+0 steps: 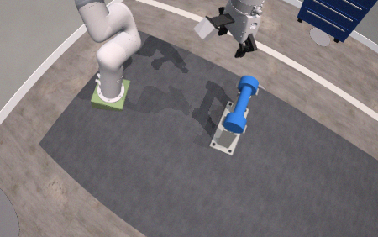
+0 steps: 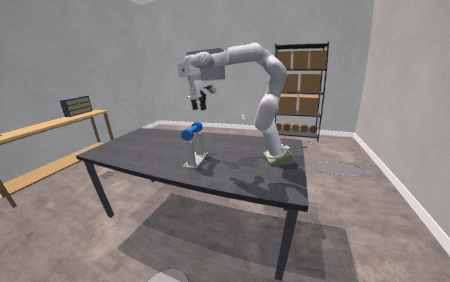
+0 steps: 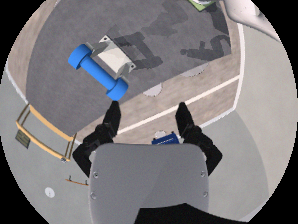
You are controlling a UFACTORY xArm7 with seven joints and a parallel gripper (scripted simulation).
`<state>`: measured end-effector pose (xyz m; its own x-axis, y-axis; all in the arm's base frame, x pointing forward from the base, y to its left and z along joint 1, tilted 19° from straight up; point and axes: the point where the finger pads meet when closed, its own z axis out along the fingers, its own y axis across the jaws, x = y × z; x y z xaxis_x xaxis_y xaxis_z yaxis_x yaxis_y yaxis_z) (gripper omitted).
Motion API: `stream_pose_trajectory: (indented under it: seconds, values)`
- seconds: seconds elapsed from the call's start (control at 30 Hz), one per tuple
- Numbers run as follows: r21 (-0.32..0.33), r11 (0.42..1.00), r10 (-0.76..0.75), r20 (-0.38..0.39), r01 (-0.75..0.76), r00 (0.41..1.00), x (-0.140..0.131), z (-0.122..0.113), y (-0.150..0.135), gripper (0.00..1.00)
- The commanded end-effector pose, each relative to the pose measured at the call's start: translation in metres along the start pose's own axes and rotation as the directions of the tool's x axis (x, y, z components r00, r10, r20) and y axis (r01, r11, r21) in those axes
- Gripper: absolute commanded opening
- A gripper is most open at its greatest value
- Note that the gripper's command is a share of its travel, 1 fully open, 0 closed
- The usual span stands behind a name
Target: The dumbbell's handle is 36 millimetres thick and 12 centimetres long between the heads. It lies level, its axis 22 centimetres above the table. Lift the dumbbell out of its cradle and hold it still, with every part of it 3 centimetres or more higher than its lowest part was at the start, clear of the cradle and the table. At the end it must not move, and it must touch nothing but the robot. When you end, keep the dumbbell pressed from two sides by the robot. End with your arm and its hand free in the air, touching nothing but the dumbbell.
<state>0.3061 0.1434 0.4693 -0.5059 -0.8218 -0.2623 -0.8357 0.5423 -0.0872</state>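
Observation:
A blue dumbbell (image 1: pixel 240 105) lies level in a pale metal cradle (image 1: pixel 227 134) on the dark table. It also shows in the exterior view (image 2: pixel 191 131) and in the wrist view (image 3: pixel 97 71). My gripper (image 1: pixel 245 48) hangs open and empty high above the table, up and off to one side of the dumbbell, well apart from it. In the exterior view the gripper (image 2: pixel 198 104) is above the dumbbell. In the wrist view the two dark fingers stand wide with nothing between them.
The arm's base stands on a green plate (image 1: pixel 110 96) at the table's side. A blue cabinet (image 1: pixel 336 14) stands on the floor beyond the table. A wooden bench (image 2: pixel 47 132) and a shelf with boxes (image 2: pixel 300 90) stand away from the table.

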Motion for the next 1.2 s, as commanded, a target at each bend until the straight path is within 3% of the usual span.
stream_pose_trajectory:
  seconds: [0.0, 0.6, 0.8, 0.87, 0.97, 1.1, 1.17]
  values:
    - [0.003, 1.000, 0.000, 0.003, 0.000, 1.000, 0.000, -0.002, 0.000, 1.00]
    - [0.004, 1.000, -0.009, 0.003, 0.009, 1.000, -0.001, -0.001, -0.002, 1.00]
    - [0.037, 0.976, -0.216, 0.005, 0.215, 0.976, -0.001, 0.012, -0.046, 1.00]
    - [0.037, 0.976, -0.216, 0.005, 0.215, 0.976, -0.001, 0.012, -0.046, 1.00]
    - [0.058, 0.935, -0.351, -0.007, 0.351, 0.936, -0.001, 0.023, -0.075, 1.00]
    - [0.058, 0.935, -0.351, -0.007, 0.351, 0.936, -0.001, 0.023, -0.075, 1.00]
    - [0.075, 0.877, -0.473, -0.027, 0.474, 0.881, 0.001, 0.034, -0.102, 1.00]
